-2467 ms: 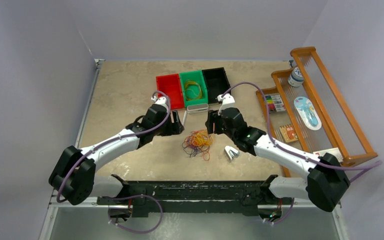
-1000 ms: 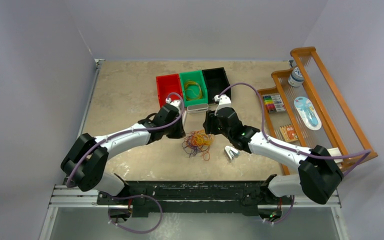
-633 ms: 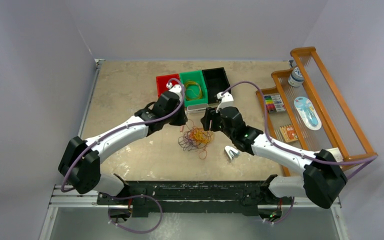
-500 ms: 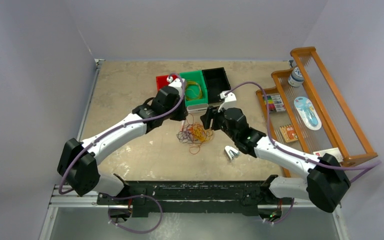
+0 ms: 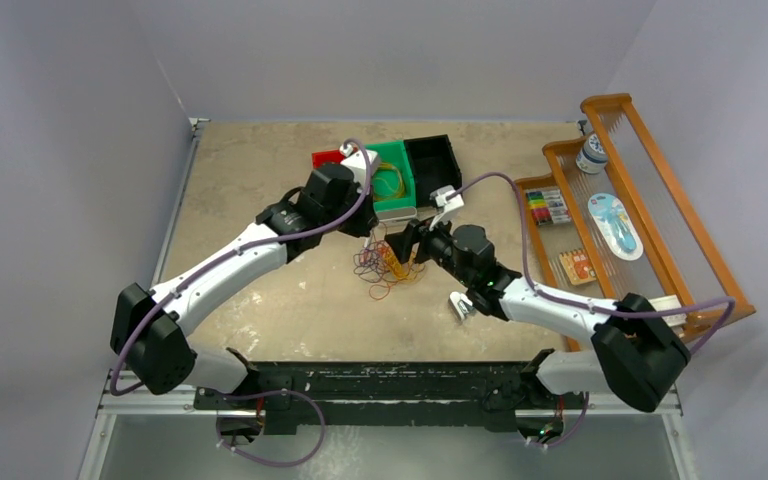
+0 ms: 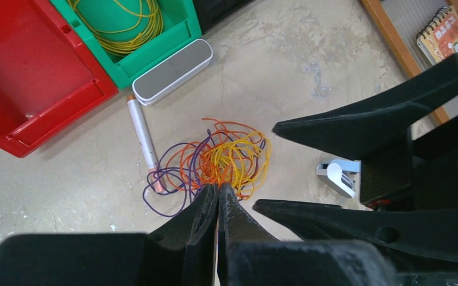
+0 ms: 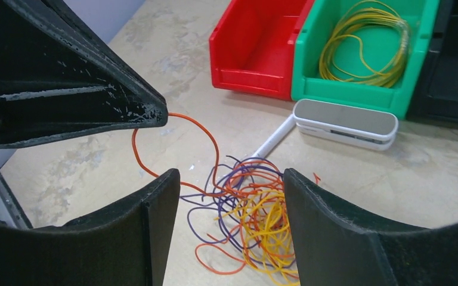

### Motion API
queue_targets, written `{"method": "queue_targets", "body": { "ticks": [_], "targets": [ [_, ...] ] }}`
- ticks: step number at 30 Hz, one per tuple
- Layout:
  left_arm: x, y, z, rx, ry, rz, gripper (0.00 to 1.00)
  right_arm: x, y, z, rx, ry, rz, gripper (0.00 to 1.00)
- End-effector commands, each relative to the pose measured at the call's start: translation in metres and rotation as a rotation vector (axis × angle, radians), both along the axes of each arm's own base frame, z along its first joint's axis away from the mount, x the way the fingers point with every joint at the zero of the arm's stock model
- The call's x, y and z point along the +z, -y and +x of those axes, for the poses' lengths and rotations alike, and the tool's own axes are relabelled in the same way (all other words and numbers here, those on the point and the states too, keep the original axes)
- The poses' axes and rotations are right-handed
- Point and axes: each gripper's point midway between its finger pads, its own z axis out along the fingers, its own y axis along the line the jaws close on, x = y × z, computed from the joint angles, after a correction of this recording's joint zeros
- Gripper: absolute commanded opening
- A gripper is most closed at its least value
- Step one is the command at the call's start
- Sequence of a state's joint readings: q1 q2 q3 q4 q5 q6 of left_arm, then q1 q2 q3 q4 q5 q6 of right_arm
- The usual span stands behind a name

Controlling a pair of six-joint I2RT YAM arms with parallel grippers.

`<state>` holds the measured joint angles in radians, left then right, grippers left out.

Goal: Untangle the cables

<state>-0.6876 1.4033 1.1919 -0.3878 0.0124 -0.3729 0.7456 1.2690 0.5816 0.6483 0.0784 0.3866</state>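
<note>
while the left gripper (image 6: pixel 217 189) is pinching a single thin red-orange cable (image 7: pixel 213 146) between fully closed black jaws and holding it up off the surface, the loose tangle of red-orange, yellow and dark purple cables (image 6: pixel 226 161) is lying on the mottled beige tabletop (image 6: pixel 310 53), near a row of plastic bins. the step in hand is looking like the drawing of one strand out of the knot: the pinched wire is arcing from the left fingertips down into the heap, where it is crossing purple and yellow loops. the right gripper (image 7: pixel 229 176) is hovering well above the heap from the opposite side, with its jaws spread wide and gripping nothing. the next move is probably calling for that open gripper to close in the air on the raised strand near the left fingertips, so that the pull is freeing the orange strand instead of dragging the whole heap along. the wires are looking glossy, springy and very slim, curling in rounded loops that are likely snagging on one another, so a slow, steady pull is seeming wiser than a jerk. a neat coil of yellow cable (image 7: pixel 399 42) is already sitting in the glossy green plastic bin (image 7: pixel 346 95), between a red plastic bin (image 7: pixel 256 77) and a black plastic bin (image 7: pixel 441 101), which is suggesting sorting by colour. a white pen-like tube (image 6: pixel 142 134) and a flat rounded grey case (image 6: pixel 173 77) are lying just beside the tangle.
</note>
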Motion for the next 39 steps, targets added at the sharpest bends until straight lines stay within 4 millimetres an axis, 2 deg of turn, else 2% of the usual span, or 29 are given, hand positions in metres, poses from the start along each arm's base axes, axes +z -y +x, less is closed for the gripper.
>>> {"method": "queue_targets", "body": {
  "ticks": [1,5,9,14,18,20,27,31,33,39],
  "targets": [
    [0.032,0.007,-0.004,-0.053,0.067,-0.056,0.0,0.029,-0.02,0.005,0.074,0.113,0.093,0.66],
    [0.032,0.008,-0.007,-0.068,0.063,-0.067,0.0,0.021,-0.027,0.014,0.073,0.114,0.096,0.64],
    [0.031,0.006,-0.01,-0.072,0.064,-0.068,0.0,0.016,-0.032,0.026,0.066,0.109,0.105,0.55],
    [0.027,-0.002,-0.01,-0.039,0.071,-0.048,0.0,0.02,-0.037,0.029,0.085,0.123,0.153,0.32],
    [0.023,-0.005,-0.01,-0.025,0.067,-0.042,0.0,0.024,-0.044,0.024,0.14,0.138,0.166,0.09],
    [0.022,-0.004,-0.009,-0.024,0.064,-0.042,0.02,0.025,-0.046,0.022,0.159,0.141,0.169,0.02],
    [0.016,-0.001,-0.009,-0.019,0.051,-0.067,0.26,0.027,-0.046,0.021,0.169,0.145,0.174,0.0],
    [0.005,0.003,-0.011,-0.03,0.026,-0.065,0.35,0.028,-0.046,0.02,0.172,0.147,0.172,0.0],
    [-0.002,0.002,-0.01,-0.029,0.013,-0.053,0.37,0.027,-0.046,0.019,0.173,0.146,0.172,0.0],
    [-0.016,0.004,-0.008,-0.011,-0.01,-0.049,0.36,0.029,-0.047,0.017,0.189,0.149,0.174,0.0]
  ]
}}
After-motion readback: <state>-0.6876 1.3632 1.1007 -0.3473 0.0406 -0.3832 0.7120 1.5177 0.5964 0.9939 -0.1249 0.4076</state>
